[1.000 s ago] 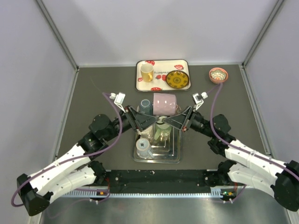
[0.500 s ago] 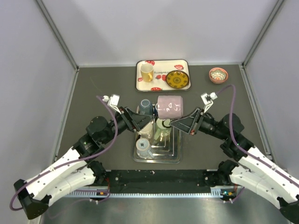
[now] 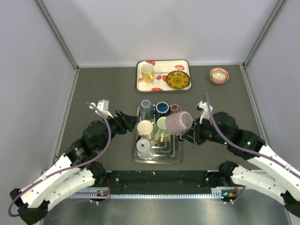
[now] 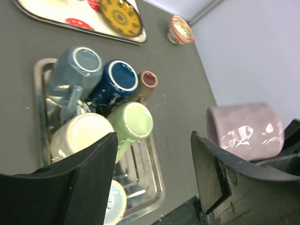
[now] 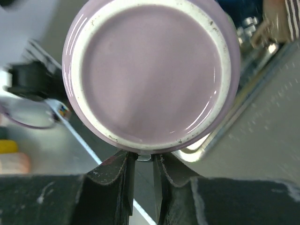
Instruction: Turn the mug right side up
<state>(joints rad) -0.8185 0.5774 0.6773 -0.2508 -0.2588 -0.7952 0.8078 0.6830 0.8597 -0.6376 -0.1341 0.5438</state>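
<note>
The mug (image 3: 178,122), a pale lilac one, is held in the air on its side over the right edge of the metal rack (image 3: 176,154), clear of the crockery below it. The right gripper (image 5: 144,161) grips it from the right with its jaws drawn narrow; the mug's flat base faces the right wrist camera. The left gripper (image 3: 130,121) stands just left of the rack, jaws wide apart and holding nothing.

Rack contents, near to far:
- a pale cup (image 3: 143,147) at the near left;
- a cream mug (image 3: 145,127) and a green mug (image 3: 161,125) side by side;
- a grey-blue mug (image 3: 146,109), a dark blue mug (image 3: 162,108) and a small brown cup (image 3: 174,108) in the far row.

Beyond the rack, a white tray (image 3: 140,84) carries a yellow mug (image 3: 147,72) and a yellow patterned plate (image 3: 177,80). A small bowl (image 3: 219,75) stands on the table to its right.
</note>
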